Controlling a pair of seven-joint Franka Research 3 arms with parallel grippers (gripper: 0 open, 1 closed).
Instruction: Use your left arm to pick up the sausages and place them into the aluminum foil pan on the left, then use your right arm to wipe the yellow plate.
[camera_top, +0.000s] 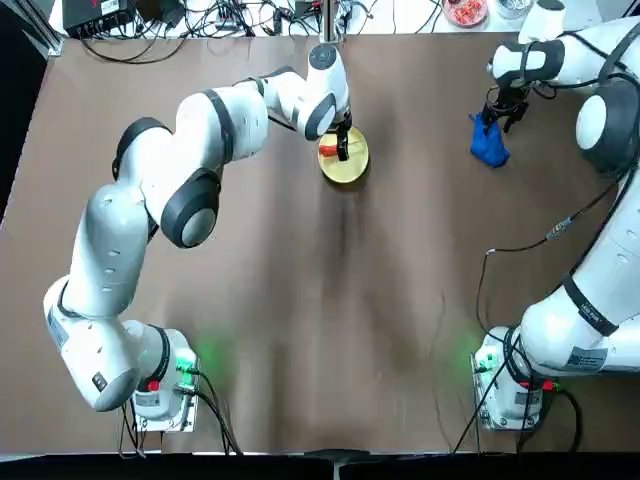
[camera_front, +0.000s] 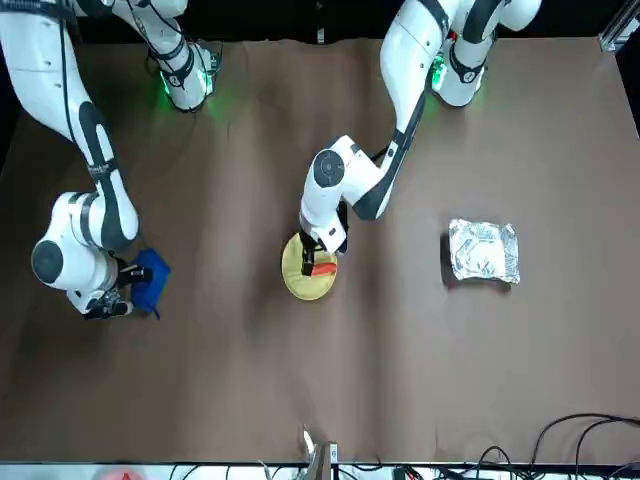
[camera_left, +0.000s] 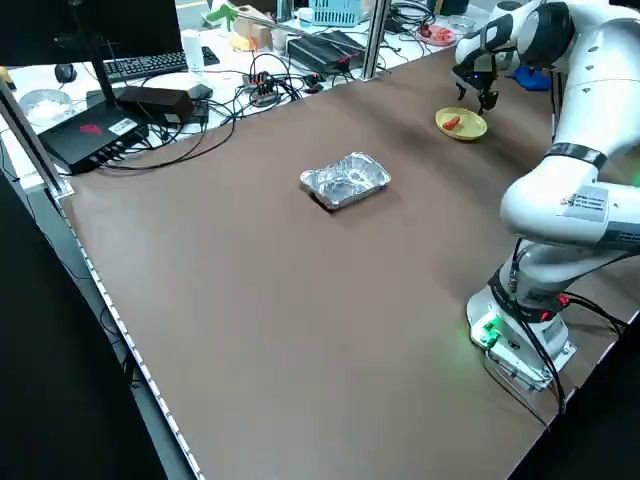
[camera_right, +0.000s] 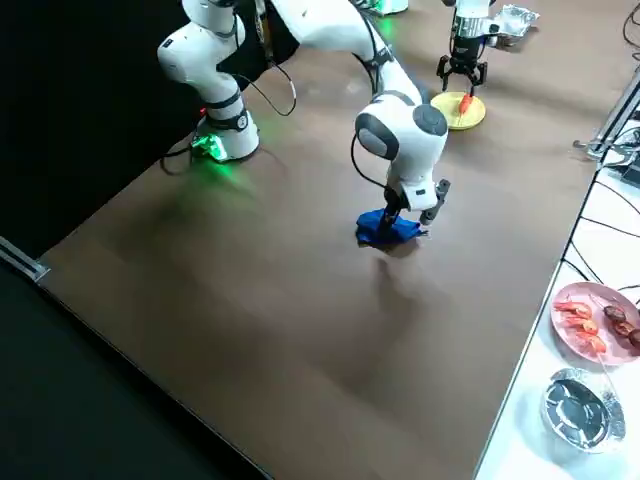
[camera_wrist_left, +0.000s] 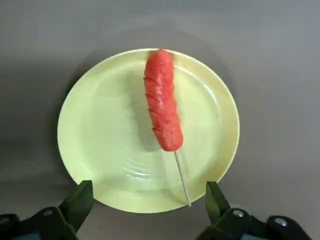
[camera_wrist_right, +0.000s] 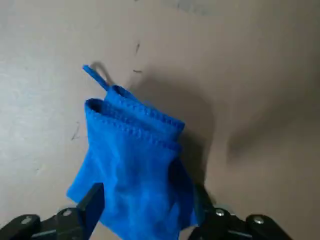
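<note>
The left gripper's fingers (camera_wrist_left: 80, 200) are open above the yellow plate (camera_wrist_left: 112, 165); the sausage (camera_wrist_left: 164, 102), red, scored and skewered, lies on it, between and beyond them. Farther right, the right gripper (camera_wrist_right: 150, 200) has open fingers around a blue cloth (camera_wrist_right: 130, 165).

You have a red, scored sausage (camera_wrist_left: 164, 102) on a thin stick, lying on the round, pale-yellow plate (camera_wrist_left: 115, 165), stick reaching past the rim. Your crinkled silver foil pan (camera_front: 484, 250) sits flat on the tabletop (camera_front: 420, 350), well apart from the plate.
</note>
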